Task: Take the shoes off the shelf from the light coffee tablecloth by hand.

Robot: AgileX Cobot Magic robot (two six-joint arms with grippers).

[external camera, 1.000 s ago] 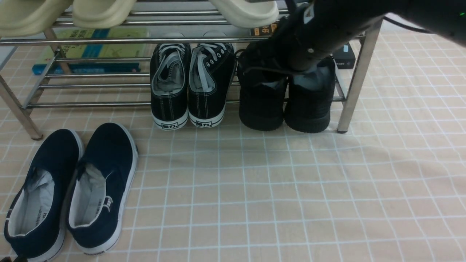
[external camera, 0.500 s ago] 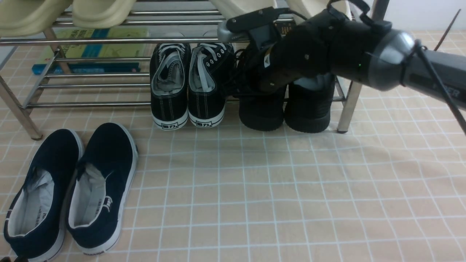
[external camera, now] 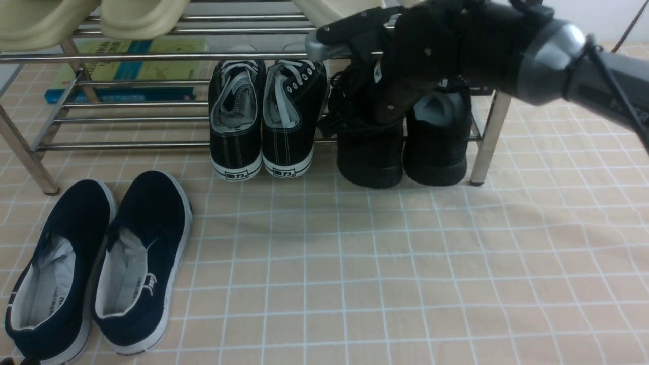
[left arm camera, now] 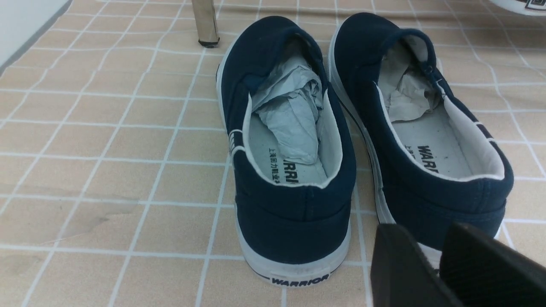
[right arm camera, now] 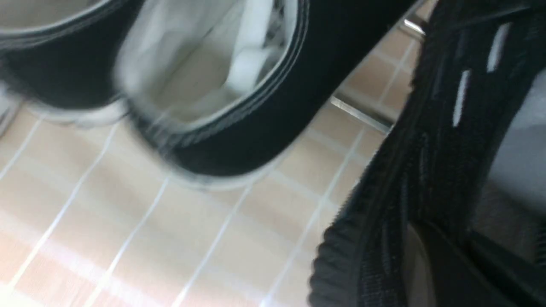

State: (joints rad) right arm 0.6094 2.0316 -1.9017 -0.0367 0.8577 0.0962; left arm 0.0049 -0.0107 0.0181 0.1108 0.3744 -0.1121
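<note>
The pair of all-black knit shoes stands at the right end of the chrome shelf's [external camera: 152, 56] lower tier, left shoe [external camera: 370, 162] and right shoe [external camera: 438, 147], heels out over the light coffee tablecloth [external camera: 405, 279]. My right gripper [external camera: 380, 109] reaches down into the left shoe's opening and is shut on its collar. The right wrist view, which is blurred, shows the gripper [right arm camera: 452, 251] at that shoe's knit wall with white dashes [right arm camera: 431, 140]. My left gripper [left arm camera: 431, 232] is part open and empty, low behind the navy slip-ons.
Black canvas sneakers with white soles [external camera: 263, 121] stand just left of the knit pair. Navy slip-ons [external camera: 101, 263] lie on the cloth at front left. Cream slippers [external camera: 137, 15] sit on the top tier, books [external camera: 127, 71] behind. The shelf's right leg [external camera: 487, 142] is beside the right shoe.
My right arm swung left and down into the left knit shoe. That shoe has slid a little forward off the shelf, and the right shoe has shifted slightly.
</note>
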